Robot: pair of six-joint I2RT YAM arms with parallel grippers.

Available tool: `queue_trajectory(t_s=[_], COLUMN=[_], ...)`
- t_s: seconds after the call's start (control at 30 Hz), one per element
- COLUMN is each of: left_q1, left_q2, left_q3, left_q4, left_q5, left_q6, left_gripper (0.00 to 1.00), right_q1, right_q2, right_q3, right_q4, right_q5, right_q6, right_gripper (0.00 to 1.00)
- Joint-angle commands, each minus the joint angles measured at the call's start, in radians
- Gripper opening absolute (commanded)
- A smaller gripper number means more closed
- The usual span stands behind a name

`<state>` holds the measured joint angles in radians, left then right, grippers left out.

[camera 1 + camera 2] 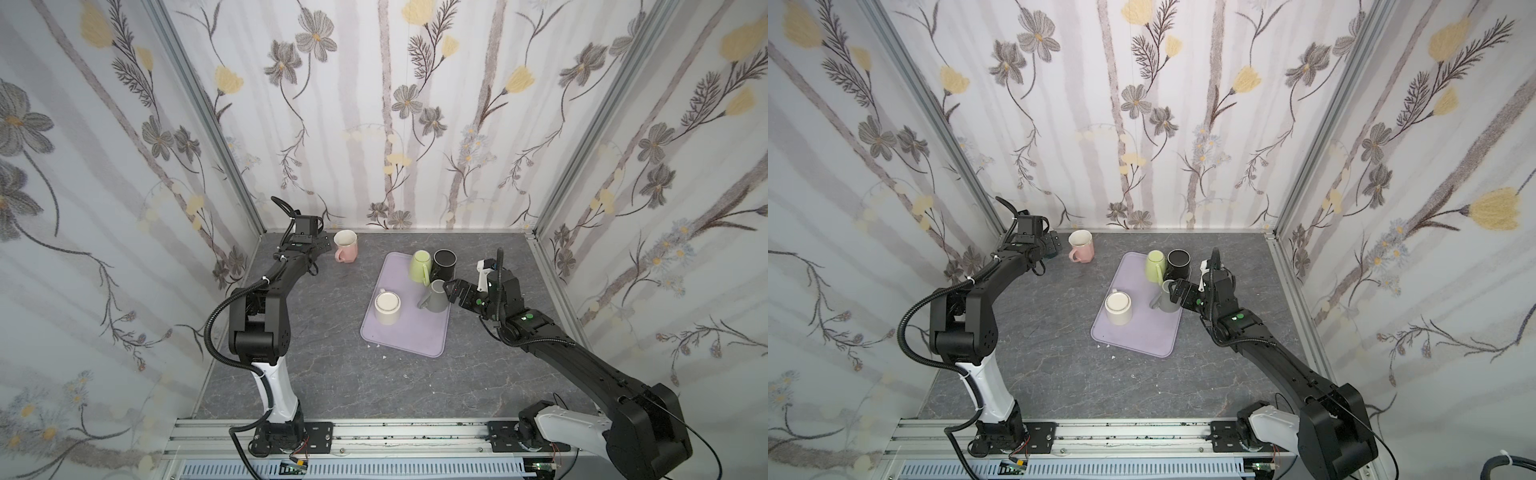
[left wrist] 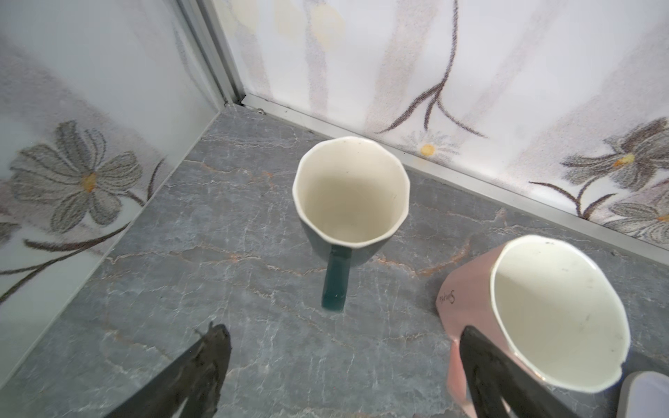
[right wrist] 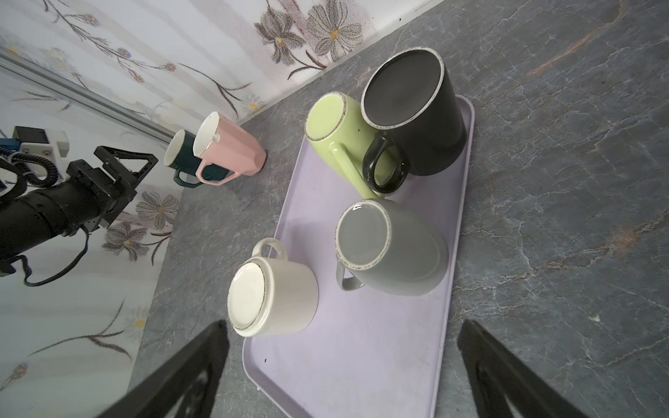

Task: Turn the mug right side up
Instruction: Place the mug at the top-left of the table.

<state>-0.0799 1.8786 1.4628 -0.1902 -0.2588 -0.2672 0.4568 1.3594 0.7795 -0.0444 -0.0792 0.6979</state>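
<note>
- Left end effector: spread, empty, facing the upright teal mug.
- Right end effector: spread, empty, near the inverted grey mug on the tray.

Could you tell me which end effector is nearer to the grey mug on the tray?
The right. The right end effector hovers open right beside the grey mug; the left end effector is well away, open, by the pink mug, off the tray.
</note>
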Motion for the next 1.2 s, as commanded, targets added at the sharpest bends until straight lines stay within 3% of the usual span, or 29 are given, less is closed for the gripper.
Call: queue_trajectory(t_s=[0.0,0.4,0.5,0.8,1.07,1.17], left_q1=[-0.013,-0.138,-0.179,-0.280,-0.321,-0.329], left_q2=[-0.080,-0.459,-0.527,-0.752,-0.718,-0.708], left_q3=[-0.072,-0.406,-0.477,-0.682,-0.747,-0.777], left_q4=[-0.005,0.061,0.055,0.103,0.159,0.207], left_q5=[-0.003,-0.001,-0.003,-0.004,0.055,0.081], left_q6=[-0.069,-0.132,-0.155,-0.172,-0.193,-0.201], left_gripper=[1.00,1.00,1.00,1.00,1.00,1.00], right_q1=[0.044,0.132,0.142,0.221,0.238,0.240], right_q2=[0.036,0.159,0.184,0.317,0.479,0.518], right_q3=[0.028,0.061,0.077,0.197,0.324,0.357], right_q4=[-0.018,0.033,0.048,-0.027,-0.067,-0.117], right_q5=[0.097,0.257,0.245,0.334,0.333,0.352], right_q6=[0.017,0.172,0.191,0.244,0.274,0.307], right_gripper=[1.00,1.00,1.00,1.00,0.98,0.93])
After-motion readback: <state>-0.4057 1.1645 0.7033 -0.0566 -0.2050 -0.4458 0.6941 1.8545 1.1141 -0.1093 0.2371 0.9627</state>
